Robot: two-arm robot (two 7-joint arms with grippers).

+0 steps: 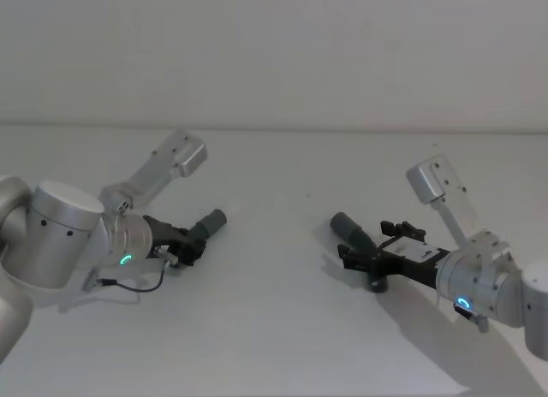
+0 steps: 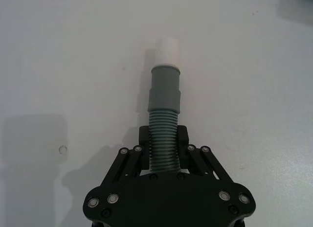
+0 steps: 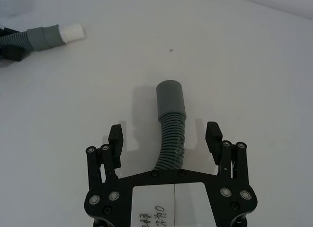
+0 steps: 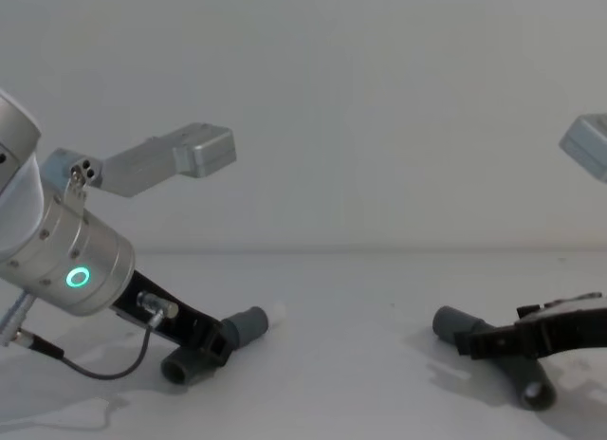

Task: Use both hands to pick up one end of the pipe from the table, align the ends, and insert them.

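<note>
Between left jaws, hose [image 2: 164, 139], ribs partly covered.

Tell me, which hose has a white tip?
The hose in the left hand: a white tip sticks past its grey cuff. The other hose, at the right hand, ends plain grey.

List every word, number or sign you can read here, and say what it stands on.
Handwriting on the white label on the right tool, turned sideways and cut by the picture's edge: the first part looks like "207", the rest is not legible.
In the head view, the same label has dark marks too small to read.
Nothing else carries readable text.
</note>
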